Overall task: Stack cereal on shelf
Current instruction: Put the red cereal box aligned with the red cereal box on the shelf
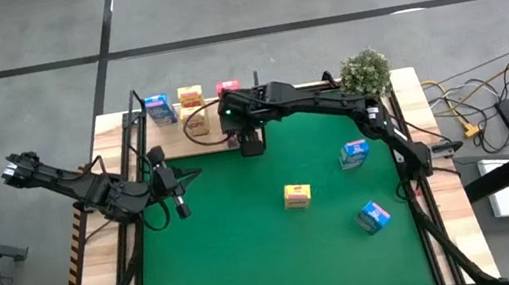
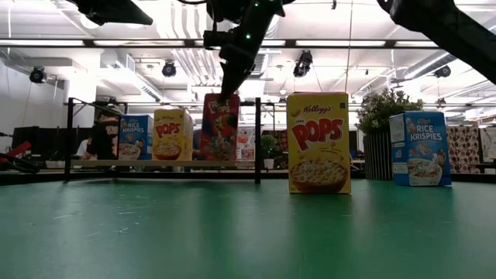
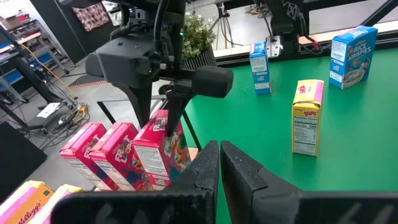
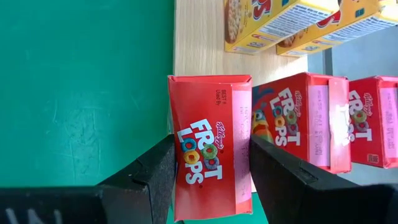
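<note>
Leftmost, left gripper (image 1: 182, 210) hangs over the green mat (image 1: 251, 254) near its left edge, well apart from every box; fingers (image 3: 208, 168) shut, nothing held.

Shelf (image 1: 131, 130) runs along the far edge of the table, light wood with black posts. Standing on it, left to right in the high view: blue Rice Krispies box (image 1: 158, 108), two yellow Pops boxes (image 1: 190, 97), then the pink Froot Loops boxes (image 1: 227, 88). Left wrist view shows two Froot Loops boxes (image 3: 99, 152) already standing in a row.

Right gripper (image 4: 210, 168) sits at the shelf's front edge, near centre, arm reaching across from the right. Its two fingers are spread to box width and clamp a third Froot Loops box (image 4: 210, 146) by its sides. That box stands upright just beside the other two, its bottom edge at the line where wood meets mat; whether it rests fully on the board, cannot tell.

Further right, on the mat: one yellow Pops box (image 1: 297, 195) near centre, a blue box (image 1: 354, 153) toward the right edge, another blue box (image 1: 374, 216) nearer the front, tilted. All three well apart.

A potted plant (image 1: 365, 71) stands at the far right corner.
</note>
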Controlling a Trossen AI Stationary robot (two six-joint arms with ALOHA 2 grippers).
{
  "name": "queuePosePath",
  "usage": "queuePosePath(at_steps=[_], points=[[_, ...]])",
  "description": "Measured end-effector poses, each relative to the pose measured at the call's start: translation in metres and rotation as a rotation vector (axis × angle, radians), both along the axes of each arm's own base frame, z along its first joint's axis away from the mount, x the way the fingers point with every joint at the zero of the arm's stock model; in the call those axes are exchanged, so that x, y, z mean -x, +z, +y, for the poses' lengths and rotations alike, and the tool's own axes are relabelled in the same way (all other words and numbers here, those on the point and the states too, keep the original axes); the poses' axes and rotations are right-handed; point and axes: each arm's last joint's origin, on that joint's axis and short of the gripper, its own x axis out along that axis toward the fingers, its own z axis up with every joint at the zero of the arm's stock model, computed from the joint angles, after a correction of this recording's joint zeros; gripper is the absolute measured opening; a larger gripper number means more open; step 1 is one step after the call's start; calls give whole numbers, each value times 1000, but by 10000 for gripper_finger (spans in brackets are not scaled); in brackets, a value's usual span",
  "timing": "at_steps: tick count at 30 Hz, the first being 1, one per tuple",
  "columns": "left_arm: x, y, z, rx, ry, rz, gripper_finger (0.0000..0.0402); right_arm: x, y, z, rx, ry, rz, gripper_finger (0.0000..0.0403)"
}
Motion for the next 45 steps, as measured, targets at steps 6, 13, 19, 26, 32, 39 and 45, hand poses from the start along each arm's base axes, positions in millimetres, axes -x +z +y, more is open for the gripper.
queuePosePath(at_steps=[6,13,19,26,32,39,45], points=[[0,0,0,0,0,0,0,-1,-3,-4,4,-3,2,178],[0,0,0,-4,-1,2,0,-4,-5,-7,10,-7,-15,178],[0,0,0,-4,-1,2,0,-4,-8,-9,16,3,-1,178],[0,0,0,-4,-1,2,0,-4,-8,-9,12,-5,-5,178],[0,0,0,-4,-1,2,0,-4,-10,-10,13,1,2,178],[0,0,0,-3,-1,2,0,-4,-11,-10,14,1,5,178],[0,0,0,-3,-1,2,0,-4,-13,-10,12,0,14,178]])
